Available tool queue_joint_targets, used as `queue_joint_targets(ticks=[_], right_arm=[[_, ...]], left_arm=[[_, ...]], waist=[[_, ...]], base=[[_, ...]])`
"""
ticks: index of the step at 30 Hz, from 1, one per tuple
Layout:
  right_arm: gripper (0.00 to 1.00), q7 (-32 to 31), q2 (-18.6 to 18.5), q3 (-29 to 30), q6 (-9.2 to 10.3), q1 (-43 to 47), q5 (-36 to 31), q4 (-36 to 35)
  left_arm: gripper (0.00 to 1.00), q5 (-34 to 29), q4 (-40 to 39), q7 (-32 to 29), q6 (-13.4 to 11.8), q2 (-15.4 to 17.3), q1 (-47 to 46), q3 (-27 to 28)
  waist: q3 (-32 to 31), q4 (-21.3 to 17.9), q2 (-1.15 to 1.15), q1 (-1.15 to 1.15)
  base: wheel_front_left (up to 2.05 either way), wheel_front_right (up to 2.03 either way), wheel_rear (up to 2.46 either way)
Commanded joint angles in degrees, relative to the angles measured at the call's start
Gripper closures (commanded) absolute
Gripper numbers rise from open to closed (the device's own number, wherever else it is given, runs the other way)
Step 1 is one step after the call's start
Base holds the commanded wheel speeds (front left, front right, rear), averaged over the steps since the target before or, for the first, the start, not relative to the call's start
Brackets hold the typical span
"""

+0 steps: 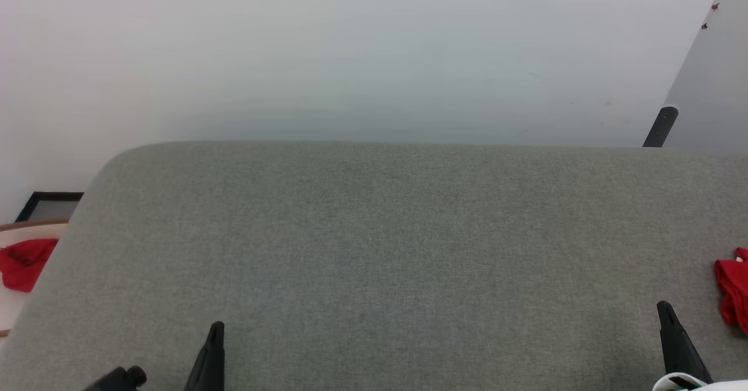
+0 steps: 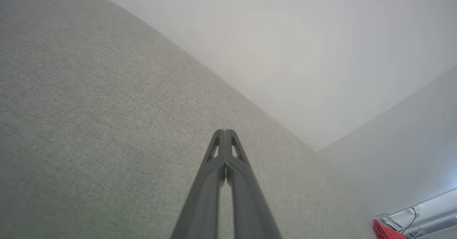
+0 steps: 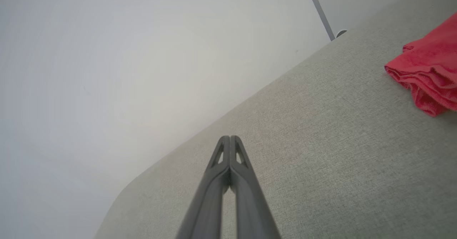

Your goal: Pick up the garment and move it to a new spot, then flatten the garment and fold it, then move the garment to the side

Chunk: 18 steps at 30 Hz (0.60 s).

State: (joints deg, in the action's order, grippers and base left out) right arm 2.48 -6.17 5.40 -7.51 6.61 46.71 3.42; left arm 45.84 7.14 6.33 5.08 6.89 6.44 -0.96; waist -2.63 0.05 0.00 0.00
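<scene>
Mix-up risk: garment at 3 o'clock could be mistaken for red scrap at 9 o'clock. Left gripper and right gripper are pressed together, empty; fabric may be shoved.

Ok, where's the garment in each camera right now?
Head view: garment at the right edge, on the grey surface.
Right wrist view: garment upper right, on the same surface.
Left wrist view: the red bit at lower right is the garment, at the right end of the surface.
Shared landmark: the surface's far edge against the pale wall.
</scene>
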Motion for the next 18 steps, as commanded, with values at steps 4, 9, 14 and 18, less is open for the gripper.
queue_joint_targets(ticks=[4,9,14,18], right_arm=[[1.00,-0.63,0.17,0.34,0.01,-2.24,4.12,0.22],[1.00,-1.32,0.38,0.41,0.00,-3.07,7.48,1.05],[1.00,-1.94,0.60,0.47,0.01,-3.92,10.67,1.85],[1.00,-2.43,0.78,0.51,0.01,-4.64,13.11,2.42]], left_arm=[[1.00,3.98,-0.07,-0.89,0.46,-0.09,-2.13,0.83],[1.00,7.47,0.49,-1.79,0.63,-0.37,-2.99,1.32],[1.00,10.76,1.01,-2.72,0.78,-0.63,-3.82,1.81],[1.00,13.27,1.42,-3.35,0.93,-0.84,-4.51,2.18]], waist=[[0.13,0.00,0.00,0.00],[0.28,0.00,0.00,0.00],[0.43,-0.01,0.00,0.00],[0.55,-0.01,0.00,0.00]], base=[[0.00,0.00,0.00],[0.00,0.00,0.00],[0.00,0.00,0.00],[0.00,0.00,0.00]])
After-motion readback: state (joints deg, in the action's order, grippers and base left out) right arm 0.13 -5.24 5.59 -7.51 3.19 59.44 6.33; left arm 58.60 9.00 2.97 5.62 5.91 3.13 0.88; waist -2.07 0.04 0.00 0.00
